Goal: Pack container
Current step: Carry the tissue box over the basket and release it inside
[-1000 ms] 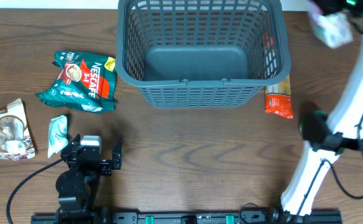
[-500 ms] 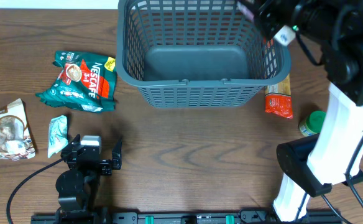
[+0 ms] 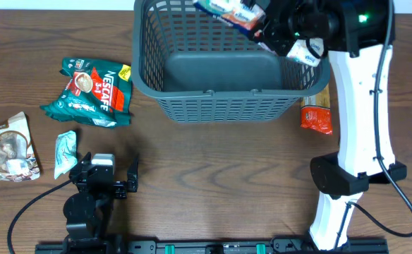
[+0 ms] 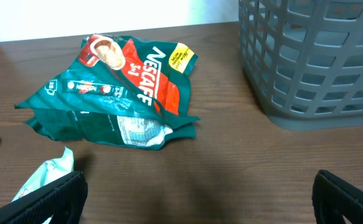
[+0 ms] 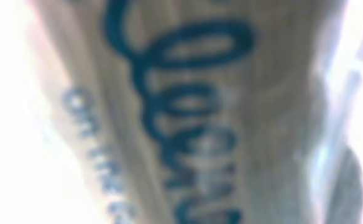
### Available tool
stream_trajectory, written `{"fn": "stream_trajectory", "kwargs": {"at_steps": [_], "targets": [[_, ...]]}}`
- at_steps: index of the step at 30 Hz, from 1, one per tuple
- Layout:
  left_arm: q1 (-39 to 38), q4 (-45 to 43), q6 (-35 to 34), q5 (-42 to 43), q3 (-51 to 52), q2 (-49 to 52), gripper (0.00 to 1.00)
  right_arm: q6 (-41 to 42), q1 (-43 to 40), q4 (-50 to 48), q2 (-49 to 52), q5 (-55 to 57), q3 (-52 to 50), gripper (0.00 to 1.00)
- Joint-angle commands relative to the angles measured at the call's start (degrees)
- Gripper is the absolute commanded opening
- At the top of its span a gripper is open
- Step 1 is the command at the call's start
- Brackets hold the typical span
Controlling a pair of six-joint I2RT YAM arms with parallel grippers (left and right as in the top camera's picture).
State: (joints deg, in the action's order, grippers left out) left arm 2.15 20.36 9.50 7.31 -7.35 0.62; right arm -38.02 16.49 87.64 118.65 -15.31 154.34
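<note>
- Brown wood-grain table [image 3: 227,183] fills the overhead view, smooth and matte, with a pale strip of wall along its far edge.
- The container [image 3: 220,106] stands on the far middle of the table. It is a dark grey plastic basket, rectangular, with lattice-slotted walls, a rolled rim and a smooth solid floor. The left wrist view shows one slotted corner [image 4: 318,62] of it.
- The right gripper [image 3: 261,27] hangs over the container's far side, its fingers clamped on a white packet [image 3: 223,7]. The glossy wrapper carries blue and red print and sits tilted above the far rim.
- In the right wrist view the packet's skin [image 5: 181,112] fills the frame, pale and blurred, with blue cursive lettering.
- The left gripper [image 3: 107,169] rests low, well in front of the container's left corner. Its black fingers are spread wide and hold nothing. They show as dark tips at the bottom corners of its own view [image 4: 200,205].
- A green and red Nescafé bag [image 3: 89,92] lies flat and creased just left of the container [image 4: 119,87].
- A small pale green sachet [image 3: 65,152], crinkled, lies nearer the front than that bag [image 4: 45,180].
- A crumpled brown and white packet [image 3: 8,148] lies furthest left of the container.
- An orange-red packet [image 3: 317,109] lies against the container's right front corner.
</note>
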Motion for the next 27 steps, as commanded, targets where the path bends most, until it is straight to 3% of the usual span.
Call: {"fn": "stream_trajectory", "kwargs": {"at_steps": [1, 15, 27], "targets": [[0.2, 0.1, 1.0, -0.4, 1.1, -0.4, 0.99, -3.6, 0.3, -0.2, -0.9, -4.2, -4.0, 0.01], [0.2, 0.1, 1.0, -0.4, 1.1, -0.4, 0.98, -7.1, 2.6, -5.0, -0.9, -7.7, -26.0, 0.01], [0.2, 0.1, 1.0, -0.4, 1.1, -0.4, 0.99, -7.1, 4.6, -7.7, -0.9, -7.6, -31.3, 0.01]]}}
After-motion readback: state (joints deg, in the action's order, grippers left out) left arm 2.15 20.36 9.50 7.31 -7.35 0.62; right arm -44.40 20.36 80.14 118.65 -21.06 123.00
